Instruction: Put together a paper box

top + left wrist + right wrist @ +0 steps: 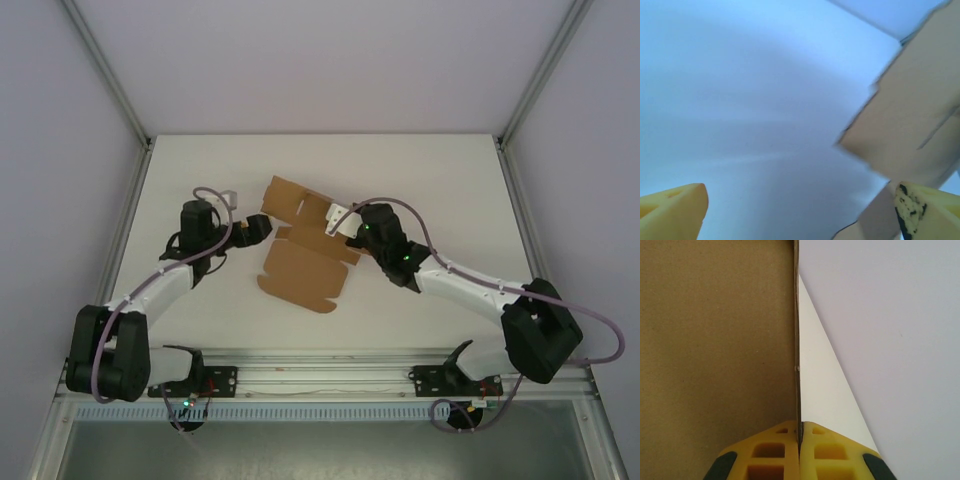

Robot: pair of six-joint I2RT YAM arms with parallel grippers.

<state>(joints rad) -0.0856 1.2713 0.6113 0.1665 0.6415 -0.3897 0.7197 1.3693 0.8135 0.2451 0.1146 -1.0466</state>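
Note:
The paper box [300, 272] is a flat brown die-cut cardboard sheet lying in the middle of the white table, with one part raised towards the back. My right gripper [348, 238] is at its right edge. In the right wrist view the yellow fingers [775, 450] are shut on the thin edge of the paper box [715, 340], which stands on edge between them. My left gripper [260, 230] is at the sheet's left edge. In the left wrist view it [800, 215] is wide open, with nothing between the tips. The paper box [910, 115] lies beside the right fingertip [925, 210].
The white table [200, 170] is enclosed by pale walls with slanted metal posts [110, 70] at the back corners. A metal rail [320, 375] carrying both arm bases runs along the near edge.

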